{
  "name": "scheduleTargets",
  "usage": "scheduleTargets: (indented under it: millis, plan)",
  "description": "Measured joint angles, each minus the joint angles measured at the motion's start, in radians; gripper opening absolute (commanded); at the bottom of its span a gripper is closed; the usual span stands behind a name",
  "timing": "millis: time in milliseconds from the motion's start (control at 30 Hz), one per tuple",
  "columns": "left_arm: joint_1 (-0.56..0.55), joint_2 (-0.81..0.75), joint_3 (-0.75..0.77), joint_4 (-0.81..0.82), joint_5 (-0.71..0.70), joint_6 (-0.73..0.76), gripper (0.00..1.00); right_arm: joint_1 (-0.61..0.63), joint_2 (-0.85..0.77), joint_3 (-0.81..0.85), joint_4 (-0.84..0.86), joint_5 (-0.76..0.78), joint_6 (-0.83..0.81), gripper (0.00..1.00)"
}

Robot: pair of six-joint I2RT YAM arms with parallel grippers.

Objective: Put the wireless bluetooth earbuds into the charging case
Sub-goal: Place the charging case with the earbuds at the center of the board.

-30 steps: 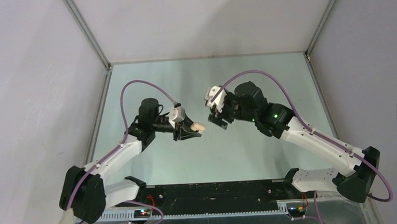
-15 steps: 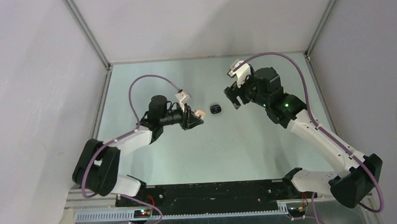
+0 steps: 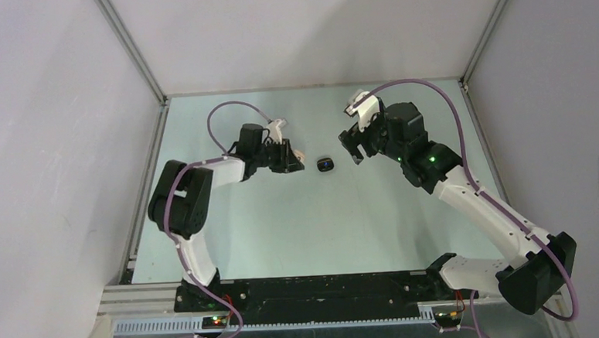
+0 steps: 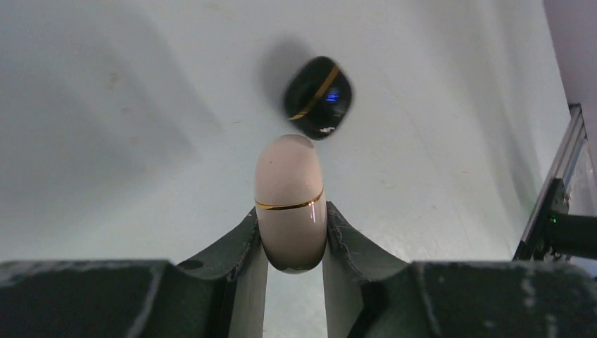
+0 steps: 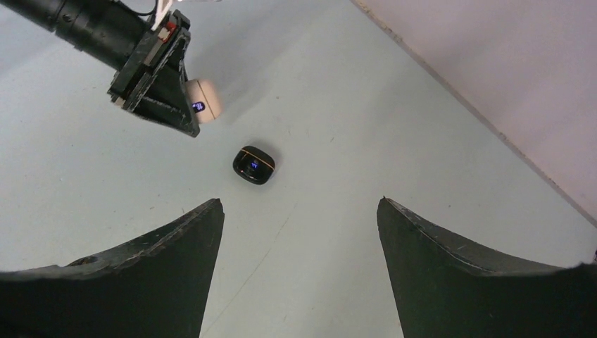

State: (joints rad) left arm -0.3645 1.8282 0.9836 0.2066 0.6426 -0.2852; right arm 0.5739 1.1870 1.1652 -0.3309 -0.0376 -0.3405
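Observation:
My left gripper (image 3: 294,158) is shut on the beige charging case (image 3: 300,154), held low over the table. In the left wrist view the case (image 4: 290,204) stands out from between the fingers, with a gold line round it. The right wrist view shows a dark spot with a blue light on the case (image 5: 205,101). A black rounded piece (image 3: 325,164) with a gold line and a blue light lies on the table just right of the case, and looks about as big. My right gripper (image 3: 353,149) is open and empty, right of the black piece (image 5: 253,164). No other earbuds show.
The table is a pale green sheet with metal frame rails (image 3: 150,157) along its left, far and right edges and white walls behind. A rail also shows at the right edge of the left wrist view (image 4: 556,197).
The right gripper drew back a little to the right, open, and the black piece now lies on the table. The left arm swung farther out and back, still holding the case.

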Motion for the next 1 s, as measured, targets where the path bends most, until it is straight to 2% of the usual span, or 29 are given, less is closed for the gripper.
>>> scheduleTargets:
  millis: [167,400,533,600,633,700,833,1000]
  plan:
    - [0.038,0.1,0.073,-0.092,-0.013,-0.031,0.28,0.0,0.0,-0.004,0.006,0.004,0.0,0.85]
    - [0.039,0.144,0.126,-0.196,-0.013,-0.049,0.47,0.0,0.0,-0.004,0.011,0.006,0.0,0.85]
    - [0.039,0.15,0.155,-0.229,-0.007,-0.056,0.66,0.0,0.0,-0.004,0.012,0.008,0.0,0.85]
    - [0.039,0.15,0.165,-0.236,-0.001,-0.058,0.79,0.0,0.0,-0.004,0.012,0.011,0.0,0.85]
    - [0.039,0.15,0.171,-0.238,0.004,-0.06,0.88,0.0,0.0,-0.004,0.012,0.013,0.0,0.86]
    - [0.039,0.15,0.179,-0.24,0.015,-0.056,0.98,0.0,0.0,-0.004,0.012,0.014,0.0,0.88]
    - [0.043,0.148,0.19,-0.245,0.032,-0.045,0.99,0.0,-0.004,-0.004,0.014,0.024,-0.002,0.99]
    - [0.061,0.119,0.19,-0.32,0.033,0.035,0.99,-0.023,-0.036,-0.006,0.015,0.051,-0.012,0.99]
